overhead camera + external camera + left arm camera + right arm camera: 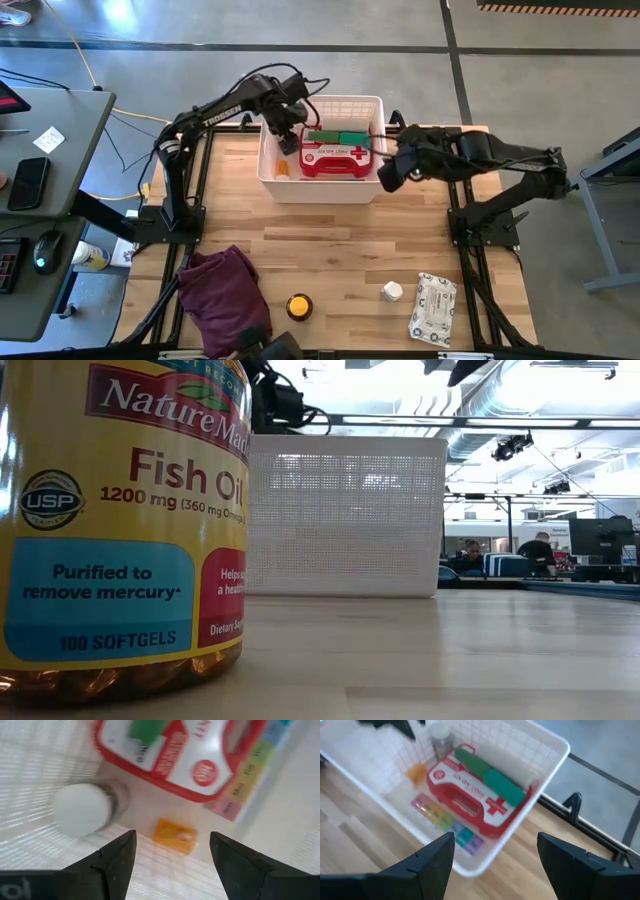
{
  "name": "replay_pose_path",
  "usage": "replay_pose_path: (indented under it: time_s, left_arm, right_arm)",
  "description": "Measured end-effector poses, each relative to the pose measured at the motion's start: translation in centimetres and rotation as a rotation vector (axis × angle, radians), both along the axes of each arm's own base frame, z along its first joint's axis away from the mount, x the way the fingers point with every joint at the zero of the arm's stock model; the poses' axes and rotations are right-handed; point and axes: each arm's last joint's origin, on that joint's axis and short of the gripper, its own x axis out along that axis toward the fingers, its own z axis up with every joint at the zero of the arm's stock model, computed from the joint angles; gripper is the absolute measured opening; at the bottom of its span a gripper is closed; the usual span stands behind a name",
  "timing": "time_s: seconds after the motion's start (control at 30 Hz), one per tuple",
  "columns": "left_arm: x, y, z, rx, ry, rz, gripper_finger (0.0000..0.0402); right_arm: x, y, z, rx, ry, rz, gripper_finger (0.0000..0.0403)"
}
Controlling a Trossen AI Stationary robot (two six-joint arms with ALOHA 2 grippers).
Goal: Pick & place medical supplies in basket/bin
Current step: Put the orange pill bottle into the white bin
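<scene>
High view shows the white basket (322,190) at the far middle of the table (340,250), already partly loaded. Inside it lie the red first-aid case (335,160), 2 green rolls (338,138) resting on top of the case, the rainbow pill organiser (447,820) along one wall, a small orange item (174,835) on the floor of the basket, and a white-capped bottle (82,810) standing in a corner.

The left hand (172,852) hangs inside the basket above the orange item and the bottle, its fingers spread wide and holding nothing, so it looks to have finished a drop. The right hand (495,855) hovers just outside the basket's right end, likewise spread wide and empty.

Left to move, judging by the near part of the table: the fish oil bottle (298,306) with its yellow lid, a small white bottle (391,292), and the white wipes pack (432,308) just beside it. The dark purple cloth (222,298) at the near left is not a supply. Roughly 5 items are in and 3 remain, so the job looks more than half done.
</scene>
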Motion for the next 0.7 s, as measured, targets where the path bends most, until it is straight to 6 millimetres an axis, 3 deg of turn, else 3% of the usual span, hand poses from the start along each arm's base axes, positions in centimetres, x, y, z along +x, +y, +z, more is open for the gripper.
replay_pose_path:
  time_s: [0.3, 0.47, 0.7]
  left_arm:
    - [1.7, -2.2, 0.4, -0.017, -0.061, -0.076, 0.0287]
    - [1.2, -2.3, 1.4, -0.021, -0.074, -0.057, 0.0287]
    - [1.1, -1.7, -0.9, -0.012, 0.058, -0.139, 0.0287]
  right_arm:
    - [2.2, -3.2, -0.3, 0.082, -0.035, 0.083, 0.0275]
    - [3.9, -4.3, -1.4, 0.142, -0.017, 0.16, 0.0275]
    - [5.6, -5.5, -2.3, 0.155, -0.004, 0.25, 0.0275]
